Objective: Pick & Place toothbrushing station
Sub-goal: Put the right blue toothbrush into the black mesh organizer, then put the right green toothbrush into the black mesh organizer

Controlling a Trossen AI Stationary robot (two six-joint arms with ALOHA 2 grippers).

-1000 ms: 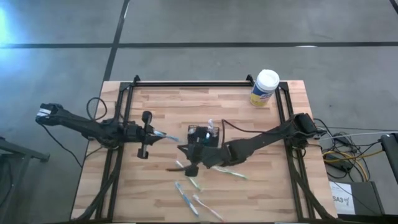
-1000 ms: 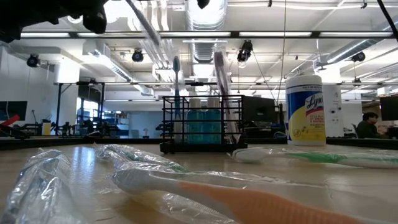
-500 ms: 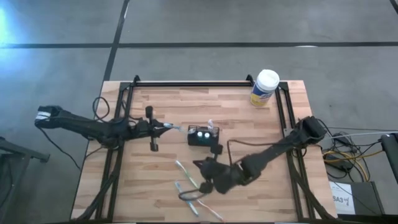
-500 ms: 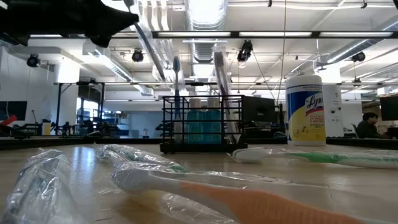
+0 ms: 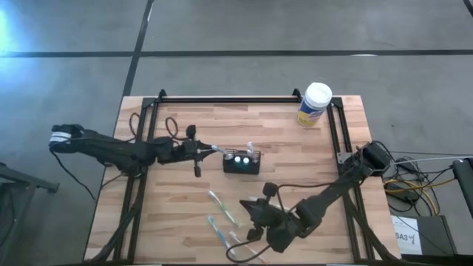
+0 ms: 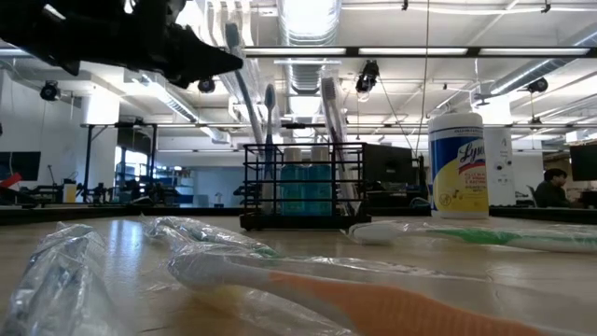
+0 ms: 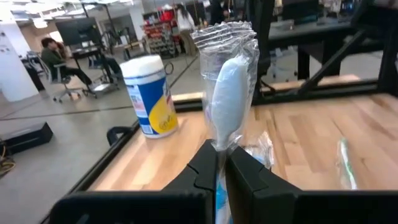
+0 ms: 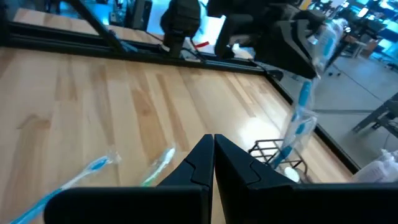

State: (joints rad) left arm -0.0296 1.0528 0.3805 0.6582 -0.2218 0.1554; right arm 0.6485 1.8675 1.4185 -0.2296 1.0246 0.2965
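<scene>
I see a yellow wipes canister (image 5: 315, 104) with a white lid upright near my worktop's (image 5: 192, 222) far right corner, well apart from everything else. Several wrapped toothbrushes (image 5: 224, 208) lie loose on the near half of the wood. In the low view, an orange-handled one (image 6: 373, 303) lies closest, a green one (image 6: 466, 235) farther back. Across the room, a person (image 6: 554, 187) sits at a desk.

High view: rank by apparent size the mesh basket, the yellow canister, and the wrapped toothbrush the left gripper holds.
1. Yellow canister; it stands taller, so nearness to the camera may inflate it.
2. Mesh basket, close behind.
3. Wrapped toothbrush, only a thin sliver showing past the left gripper.
</scene>
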